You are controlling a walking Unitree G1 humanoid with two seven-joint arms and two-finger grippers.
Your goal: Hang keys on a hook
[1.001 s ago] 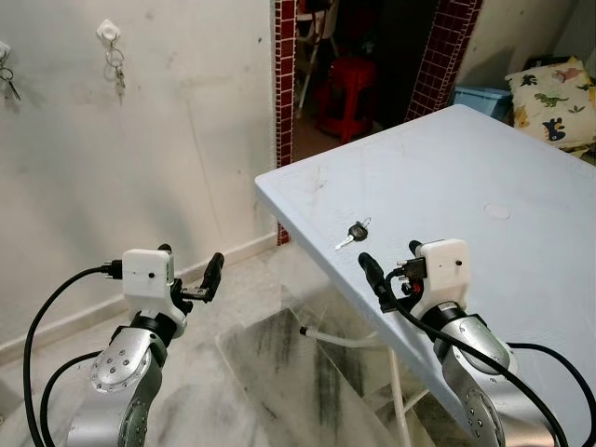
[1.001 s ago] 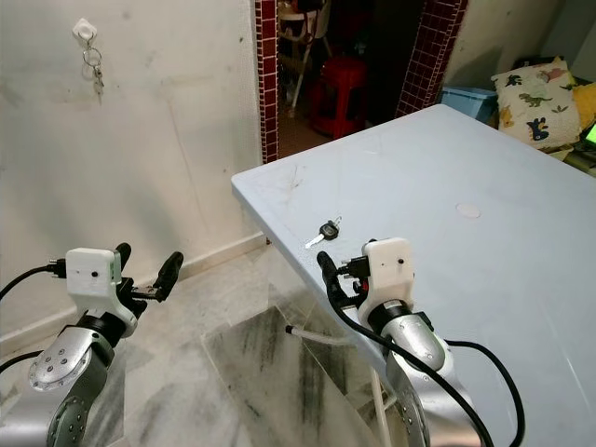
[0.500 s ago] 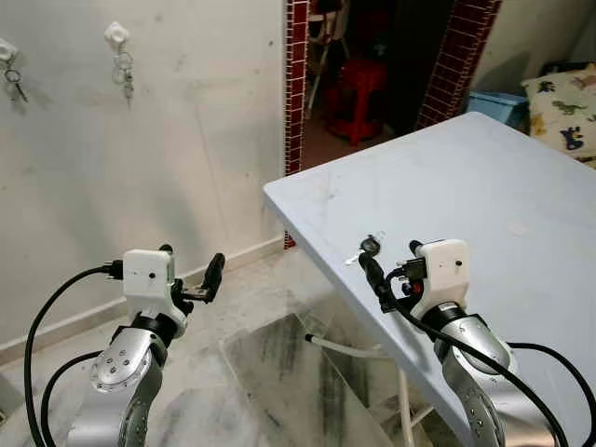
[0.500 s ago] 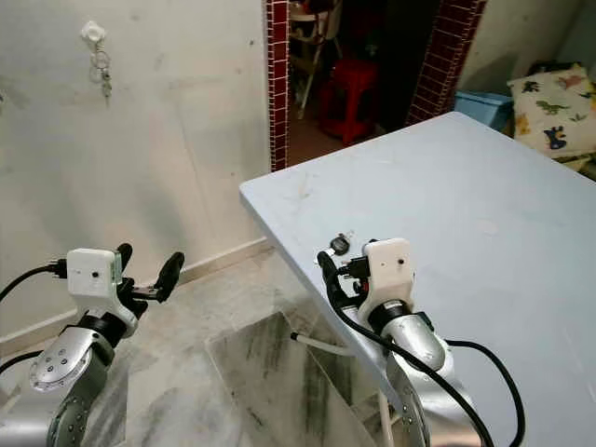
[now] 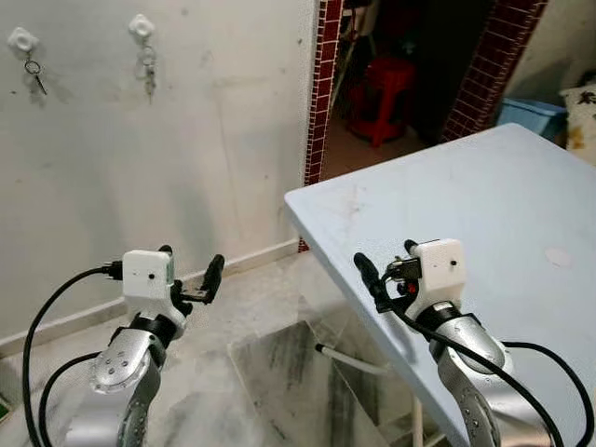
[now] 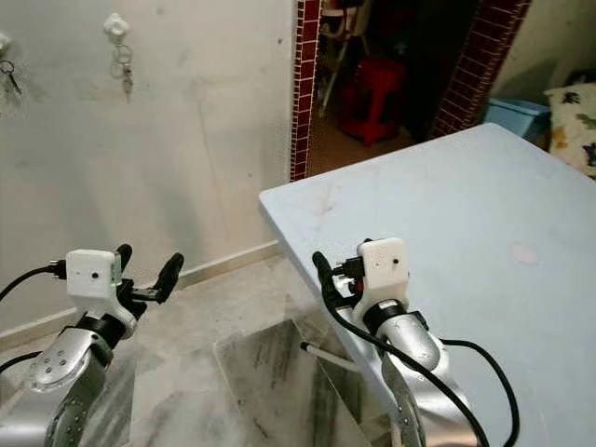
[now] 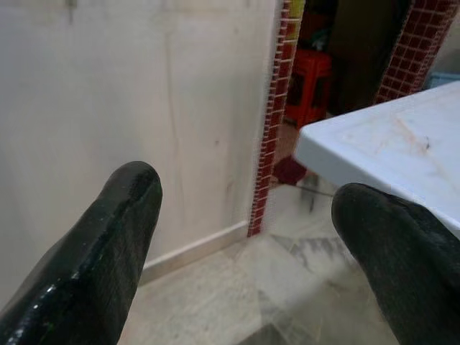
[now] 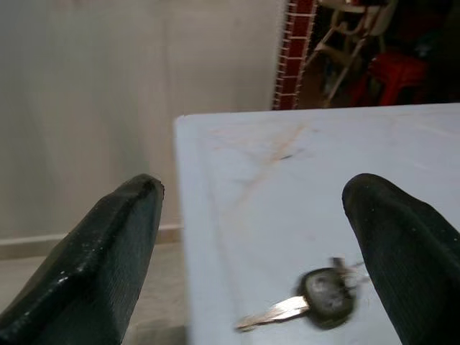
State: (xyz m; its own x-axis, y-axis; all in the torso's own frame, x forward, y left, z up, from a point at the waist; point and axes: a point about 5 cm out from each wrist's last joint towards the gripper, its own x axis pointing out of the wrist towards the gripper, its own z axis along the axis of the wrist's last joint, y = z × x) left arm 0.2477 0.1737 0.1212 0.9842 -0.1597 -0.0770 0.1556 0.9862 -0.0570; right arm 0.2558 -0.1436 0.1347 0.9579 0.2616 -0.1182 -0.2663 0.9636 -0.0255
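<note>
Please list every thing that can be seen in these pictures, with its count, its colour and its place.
Black-headed metal key: one, black and silver, lying on the table below the right tool's fingers.
Pale blue plastic table: one, in front at the right.
White wall hooks: two, high on the wall at the left, each with keys hanging.
Hanging metal keys: one bunch under each hook.
Red plastic stool: one, in the dark doorway.
Red tiled door frame: one, around the doorway.
Blue plastic box: one, beyond the table.
Dinosaur-print cushion: one, far right.
Left tool: open, above the floor.
Right tool: open, at the table edge over the key.
</note>
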